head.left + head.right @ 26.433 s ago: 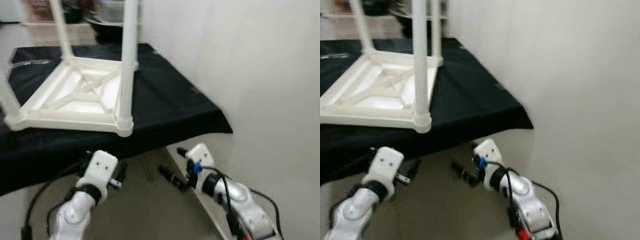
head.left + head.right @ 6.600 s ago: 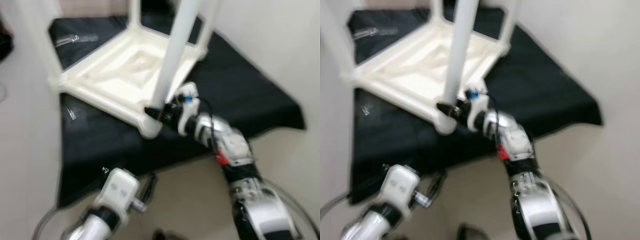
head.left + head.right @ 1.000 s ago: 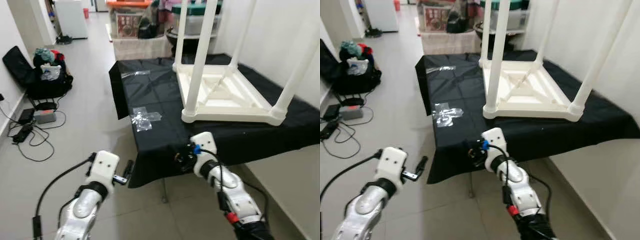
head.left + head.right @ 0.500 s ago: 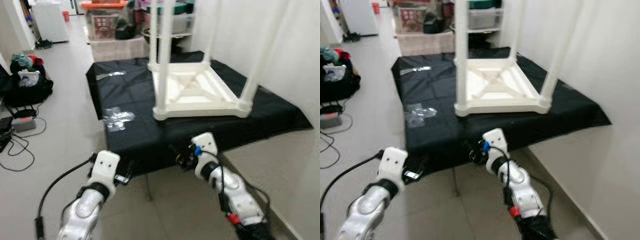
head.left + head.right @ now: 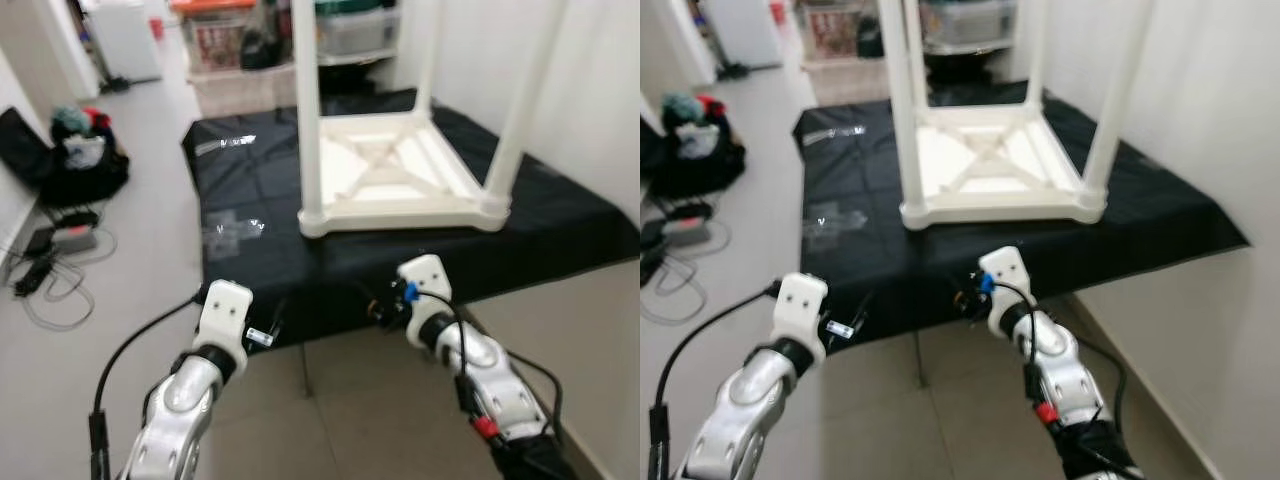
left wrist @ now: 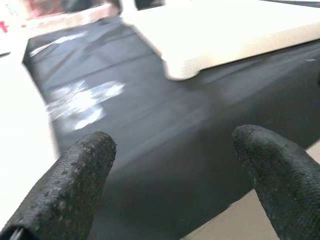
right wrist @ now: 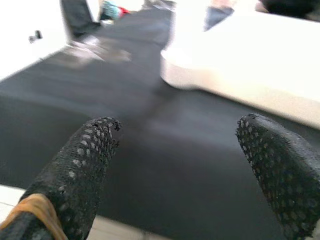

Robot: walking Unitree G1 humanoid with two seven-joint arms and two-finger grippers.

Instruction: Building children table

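Note:
A white children's table (image 5: 392,176) lies upside down on a black cloth (image 5: 255,270), its legs (image 5: 308,110) pointing up. My left gripper (image 5: 274,318) hovers low at the cloth's front edge, left of the table's near corner. Its left wrist view has both black fingers (image 6: 75,180) wide apart, empty, aimed over the cloth at the tabletop's corner (image 6: 185,67). Just in front of the cloth's edge, below the table's near side, my right gripper (image 5: 372,308) is open and empty too, with the table's edge (image 7: 235,80) ahead of its fingers (image 7: 80,165).
Crumpled clear plastic (image 5: 232,228) lies on the cloth left of the table. A black bag with clothes (image 5: 75,160) and cables (image 5: 50,285) sit on the floor at left. Storage boxes (image 5: 225,45) stand behind. A white wall (image 5: 600,90) closes the right side.
The whole picture has swung and shifted, so the camera has moved. Both arms stay low before the cloth's front edge with fingers apart. The table has not moved.

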